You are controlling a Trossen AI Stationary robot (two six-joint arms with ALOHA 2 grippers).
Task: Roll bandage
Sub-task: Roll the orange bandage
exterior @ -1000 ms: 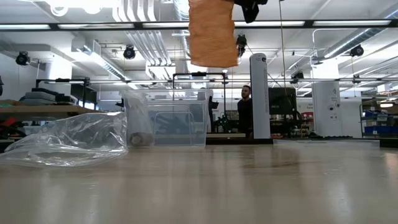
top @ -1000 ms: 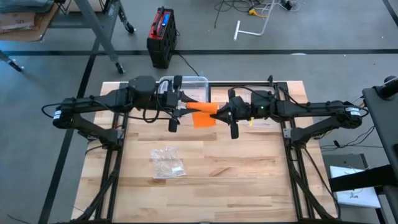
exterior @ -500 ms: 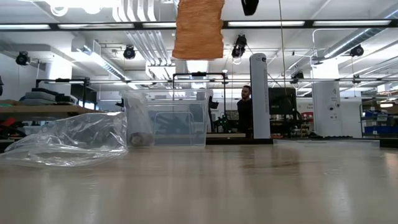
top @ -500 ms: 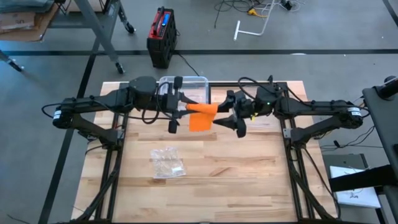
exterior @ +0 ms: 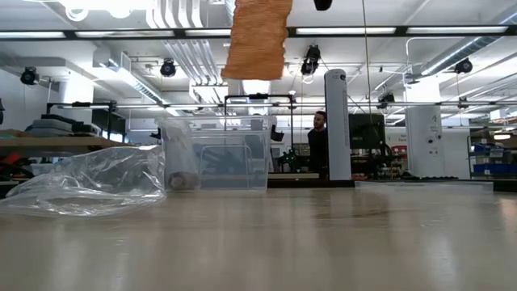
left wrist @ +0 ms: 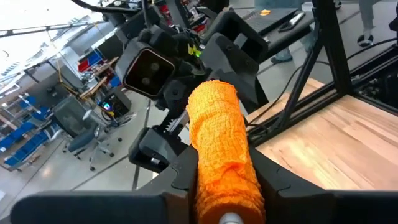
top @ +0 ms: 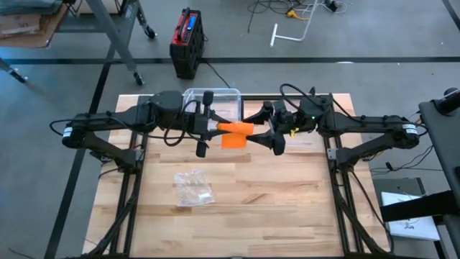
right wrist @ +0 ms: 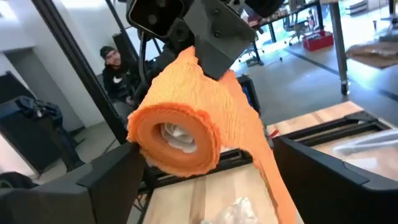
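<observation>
Clear bin (top: 215, 97) blocks the far edge, plastic bag (top: 193, 187) lies near-left; tabletop (top: 287, 208) elsewhere free

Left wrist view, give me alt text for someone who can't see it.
An orange bandage roll is clamped between the left gripper fingers and points toward the right gripper, which faces it close by above the wooden table.

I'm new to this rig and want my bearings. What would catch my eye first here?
The bright orange bandage roll stands out, held in the air over the far middle of the table by the left gripper, a loose tail hanging beneath it. The right gripper faces it, jaws open around the roll's end without gripping. Lower down, a crumpled clear plastic bag lies on the wooden table, and a clear bin sits at the far edge.
</observation>
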